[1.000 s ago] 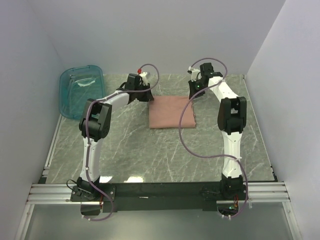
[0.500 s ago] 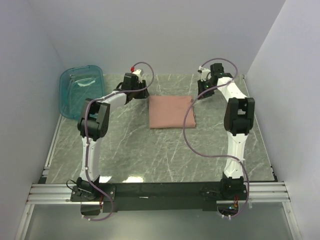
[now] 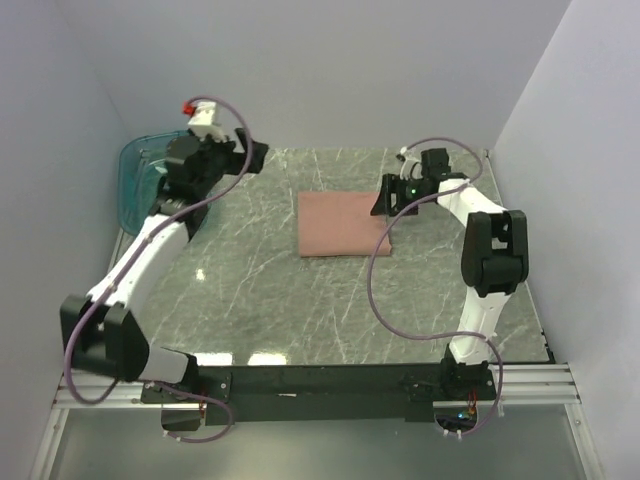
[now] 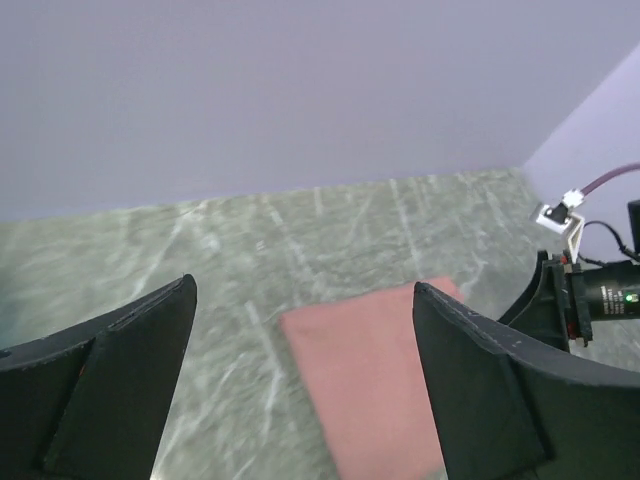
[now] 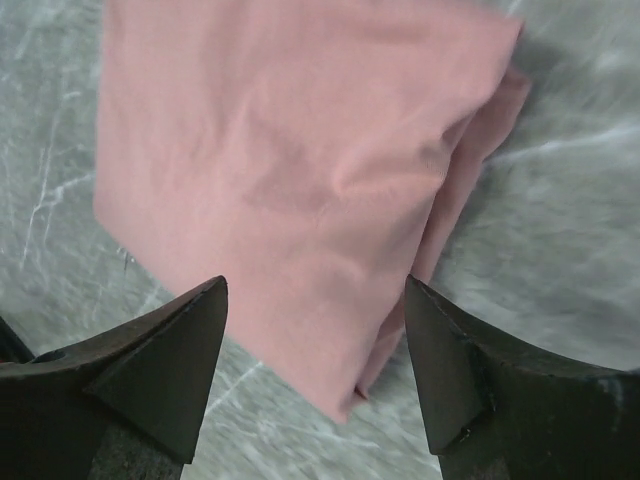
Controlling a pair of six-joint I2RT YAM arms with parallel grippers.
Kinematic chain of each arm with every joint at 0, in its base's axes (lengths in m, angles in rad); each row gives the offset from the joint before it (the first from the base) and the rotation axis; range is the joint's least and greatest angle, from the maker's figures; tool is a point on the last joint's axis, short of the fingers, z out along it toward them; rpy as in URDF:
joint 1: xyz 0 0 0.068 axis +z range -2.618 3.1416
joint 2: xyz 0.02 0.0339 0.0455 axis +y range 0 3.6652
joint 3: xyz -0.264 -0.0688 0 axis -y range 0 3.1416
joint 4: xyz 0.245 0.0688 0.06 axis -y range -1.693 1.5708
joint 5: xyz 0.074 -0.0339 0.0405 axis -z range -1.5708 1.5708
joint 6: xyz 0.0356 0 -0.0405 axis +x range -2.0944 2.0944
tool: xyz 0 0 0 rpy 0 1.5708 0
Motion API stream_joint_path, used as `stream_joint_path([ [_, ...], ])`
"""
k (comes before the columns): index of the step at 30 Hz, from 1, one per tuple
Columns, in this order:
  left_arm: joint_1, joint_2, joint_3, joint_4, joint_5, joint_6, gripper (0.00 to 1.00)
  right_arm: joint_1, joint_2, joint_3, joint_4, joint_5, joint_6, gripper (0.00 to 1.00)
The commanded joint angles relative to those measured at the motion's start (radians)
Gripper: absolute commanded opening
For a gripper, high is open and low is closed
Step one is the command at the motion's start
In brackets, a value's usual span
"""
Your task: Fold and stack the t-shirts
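Cloth first: the dusty-pink t-shirt [image 3: 343, 223] lies folded into a flat rectangle on the marble-patterned table [image 3: 260, 300], well to the right of the teal bin [image 3: 140, 195] and clear of it. No print shows on the upper face.

The left gripper [image 3: 256, 154] hangs in the air just to the right of the bin, between it and the shirt. Its jaws are spread wide with nothing between them; its wrist camera looks across bare table at the shirt. The right gripper [image 3: 383, 205] is on the far side of the shirt from the bin, at the shirt's right edge. It too is released, with both fingers parted over the cloth and gripping nothing. Whether its fingertips touch the fabric I cannot tell from these views; it looks slightly above.

With the only shirt in sight already folded, the job seems close to done, so the risks lie in disturbing it. In the right wrist view a lower layer peeks out past the top one along one edge. If the right gripper dips or slides sideways there, a finger could catch that loose layer and pull the fold open. The right arm's purple cable [image 3: 372, 270] loops down beside the shirt's corner farthest from the bin, and a wide swing could drag it across the cloth. The left arm, so near the bin, could knock its rim when it lowers.
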Motion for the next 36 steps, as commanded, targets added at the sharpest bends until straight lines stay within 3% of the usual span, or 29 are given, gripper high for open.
stream_joint_path([
  [1, 0.046, -0.089, -0.118, -0.126, 0.028, -0.010, 0.95, 0.023, 0.046, -0.023, 0.091, 0.060, 0.137, 0.78],
  [11, 0.046, -0.470, -0.387, -0.293, -0.037, 0.106, 0.96, 0.083, 0.050, -0.038, 0.062, 0.310, 0.105, 0.77],
  [19, 0.047, -0.608, -0.490, -0.292, -0.026, 0.093, 0.98, 0.080, 0.083, -0.035, 0.016, 0.224, 0.112, 0.73],
  [22, 0.047, -0.605, -0.489, -0.293, -0.015, 0.087, 0.98, 0.074, 0.102, -0.021, -0.001, 0.169, 0.117, 0.64],
  [25, 0.047, -0.594, -0.485, -0.298, -0.003, 0.086, 0.98, 0.057, 0.120, 0.006, -0.035, 0.123, 0.108, 0.44],
  [26, 0.046, -0.591, -0.484, -0.298, -0.002, 0.086, 0.98, 0.049, 0.123, 0.012, -0.041, 0.109, 0.103, 0.31],
  [28, 0.047, -0.591, -0.485, -0.296, 0.003, 0.086, 0.98, 0.031, 0.131, 0.017, -0.050, 0.083, 0.094, 0.18],
  [29, 0.047, -0.593, -0.485, -0.296, 0.003, 0.086, 0.98, 0.002, 0.136, 0.023, -0.056, 0.074, 0.089, 0.06],
  [31, 0.046, -0.596, -0.488, -0.295, 0.003, 0.086, 0.98, -0.033, 0.143, 0.040, -0.088, 0.062, 0.071, 0.00],
  [36, 0.046, -0.599, -0.487, -0.296, 0.008, 0.087, 0.98, -0.171, 0.171, 0.121, -0.228, 0.057, -0.042, 0.00],
])
